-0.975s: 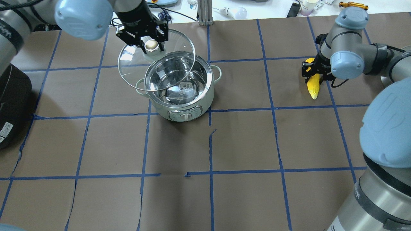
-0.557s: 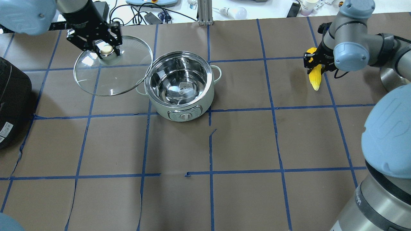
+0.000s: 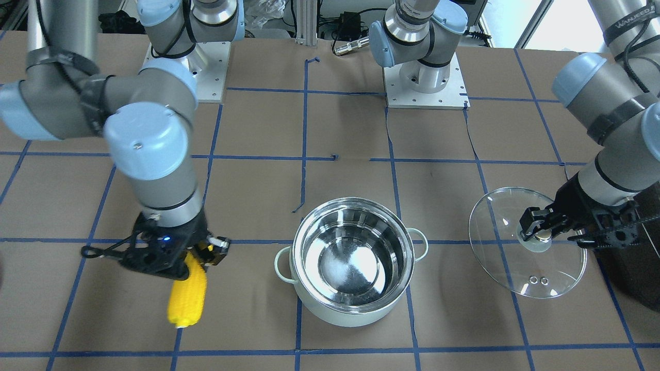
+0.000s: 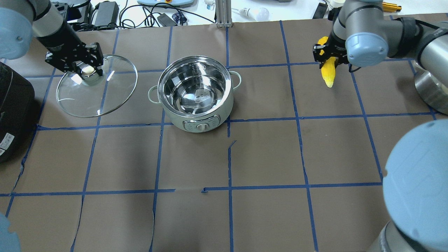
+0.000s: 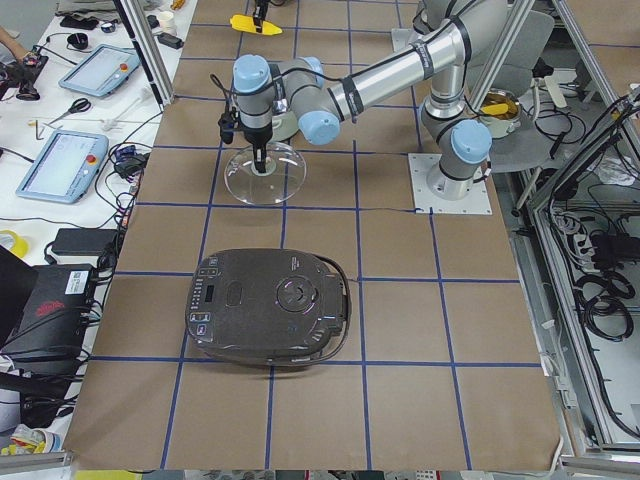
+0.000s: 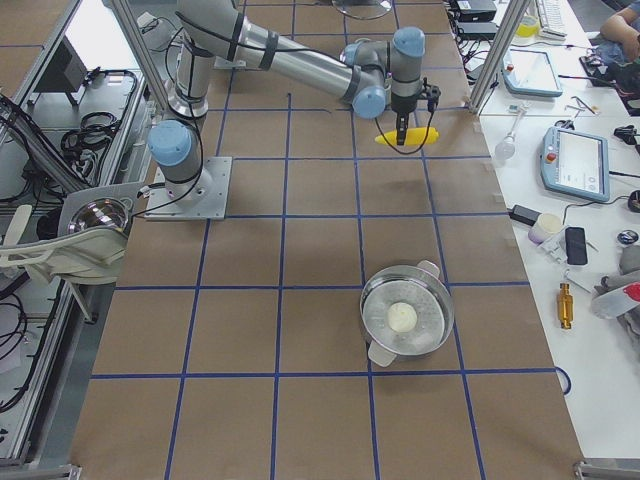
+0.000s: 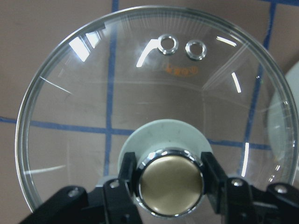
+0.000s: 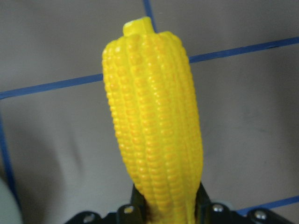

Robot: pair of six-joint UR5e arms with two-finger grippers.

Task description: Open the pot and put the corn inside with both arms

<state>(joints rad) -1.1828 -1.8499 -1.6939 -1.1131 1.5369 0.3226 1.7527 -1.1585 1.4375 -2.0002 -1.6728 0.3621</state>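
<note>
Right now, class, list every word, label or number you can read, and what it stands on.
No text reads clearly.
Orange print on the round glass lid: blurred.
Control panel on the pale mint-green pot: too small.
White sticker on the large black appliance: too small.

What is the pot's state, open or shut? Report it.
Open. The pot shows its bare steel interior; the left gripper holds the glass lid by its knob, off to the side, apart from the pot.
</note>
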